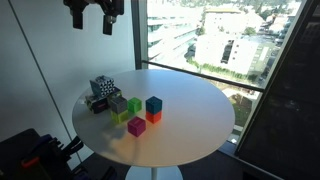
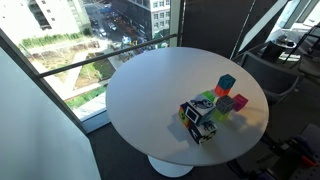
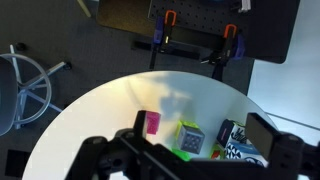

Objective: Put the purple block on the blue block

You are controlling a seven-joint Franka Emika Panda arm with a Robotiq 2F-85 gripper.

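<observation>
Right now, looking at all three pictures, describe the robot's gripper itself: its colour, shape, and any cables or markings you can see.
The gripper is black, a blocky body ending in two stubby fingers. The wrist view shows the fingers as chunky, jointed black links. No markings or cables can be made out at this size.

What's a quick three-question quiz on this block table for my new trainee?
1. True or false: the gripper is holding the purple block.
2. Multiple choice: compared with the orange-red block, the blue block is A) under it, B) on top of it, C) standing apart from it.
3. Fill in: the white table has a ___ top.

Key: 1 false, the gripper hangs open high above the table, and the purple block rests on the tabletop. 2 B. 3 round.
</observation>
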